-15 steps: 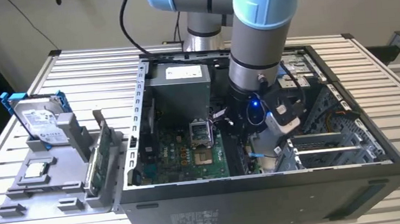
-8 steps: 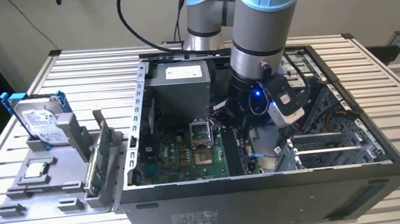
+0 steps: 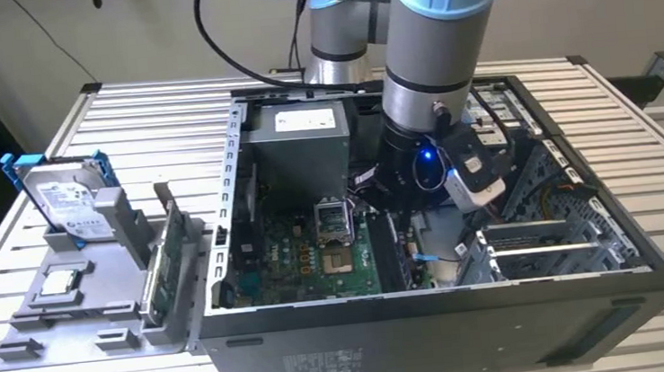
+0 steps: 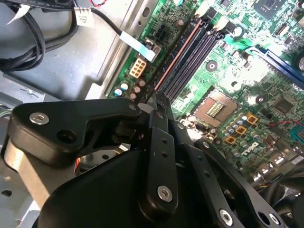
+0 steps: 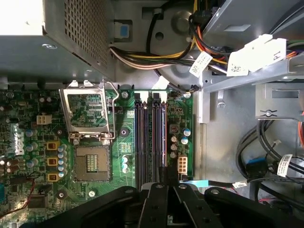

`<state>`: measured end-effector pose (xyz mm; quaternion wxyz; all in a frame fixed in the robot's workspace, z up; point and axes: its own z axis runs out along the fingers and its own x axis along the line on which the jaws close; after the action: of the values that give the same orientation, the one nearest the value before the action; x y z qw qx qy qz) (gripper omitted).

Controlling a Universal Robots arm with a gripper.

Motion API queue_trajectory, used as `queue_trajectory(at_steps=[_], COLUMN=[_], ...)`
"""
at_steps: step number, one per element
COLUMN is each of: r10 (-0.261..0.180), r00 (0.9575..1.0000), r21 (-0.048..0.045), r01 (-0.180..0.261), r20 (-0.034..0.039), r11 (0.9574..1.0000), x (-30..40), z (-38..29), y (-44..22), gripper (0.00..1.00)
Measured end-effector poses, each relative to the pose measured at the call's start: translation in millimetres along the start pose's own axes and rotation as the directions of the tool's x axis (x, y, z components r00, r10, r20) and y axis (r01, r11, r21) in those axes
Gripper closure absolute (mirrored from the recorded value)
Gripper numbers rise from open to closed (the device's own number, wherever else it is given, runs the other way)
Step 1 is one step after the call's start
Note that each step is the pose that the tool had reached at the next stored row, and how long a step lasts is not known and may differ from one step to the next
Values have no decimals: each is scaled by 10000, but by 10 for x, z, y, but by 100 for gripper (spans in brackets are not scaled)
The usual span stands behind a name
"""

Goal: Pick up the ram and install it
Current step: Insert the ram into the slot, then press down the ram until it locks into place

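One arm reaches down into the open computer case (image 3: 442,339), which lies on the slatted table (image 3: 134,122). Its single gripper (image 4: 159,102) hangs low over the motherboard (image 3: 303,270), at one end of the memory slots. Four parallel slots are counted in the first wrist view. The ram (image 4: 178,54) stands on edge in the outermost of them, the slot nearest the motherboard's edge with the small white connector (image 5: 182,165). It shows as one thin copper-toned line (image 5: 164,137) along that slot. The jaws are drawn narrow and pinch the near end of the ram's top edge in both wrist views; the gripper (image 5: 166,183) meets that line there. Whether the ram is fully seated cannot be told. One CPU socket (image 5: 92,164) lies open beside the slots, its retaining frame raised. At the table's edge on the exterior view's left, one grey holder (image 3: 69,340) carries one hard drive (image 3: 69,200) in a blue frame, one square silver chip (image 3: 62,282) and one green board strip (image 3: 162,273) on edge.
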<state>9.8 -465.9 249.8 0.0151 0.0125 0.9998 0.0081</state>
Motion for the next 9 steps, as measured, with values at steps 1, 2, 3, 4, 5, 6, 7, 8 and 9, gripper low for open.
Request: queue_trajectory(at_steps=[1,2,3,4,5,6,7,8,9], r10=[0,0,0,0,0,0,0,0,0], r00=[10000,10000,10000,10000,10000,10000,10000,10000,10000], r21=[-1,-4,-4,-4,-5,-5,-6,-6,-6], r01=[0,0,0,0,0,0,0,0,0], r20=[0,0,0,0,0,-1,0,0,0], r11=[10000,10000,10000,10000,10000,10000,10000,10000,10000], x=[0,0,0,0,0,0,0,0,0], z=[0,0,0,0,0,0,0,0,0], y=[0,0,0,0,0,0,0,0,0], gripper=[89,89,89,89,89,89,89,89,89])
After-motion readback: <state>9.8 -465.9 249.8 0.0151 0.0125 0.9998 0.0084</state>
